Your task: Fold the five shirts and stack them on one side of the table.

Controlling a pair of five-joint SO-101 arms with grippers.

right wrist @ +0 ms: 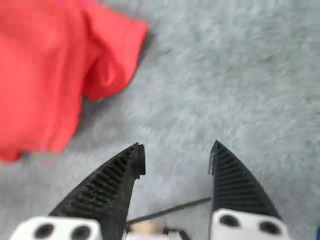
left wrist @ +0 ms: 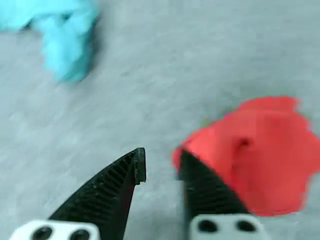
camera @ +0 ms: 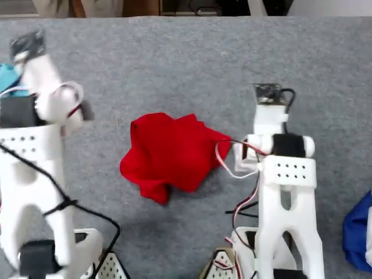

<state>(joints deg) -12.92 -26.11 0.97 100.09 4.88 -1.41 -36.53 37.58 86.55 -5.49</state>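
Red shirt point(camera: 171, 158) lies crumpled mid-table betw. my two arms, with grey felt table point(camera: 174, 58) showing all round it to the far edge. Light-blue shirt point(camera: 7, 78) sits at the left edge and dark-blue shirt point(camera: 357, 232) at the right, both well apart. My left gripper point(left wrist: 161, 164) hangs parted, holding nothing, red just beside one finger. My right gripper point(right wrist: 176, 155) is spread wider, also w/o a grip, red hem near.

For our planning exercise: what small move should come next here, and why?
Probably ease the right tool to the near edge of the red shirt: it lies crumpled mid-table, ungrasped, and that tool is open, empty, close beside it.
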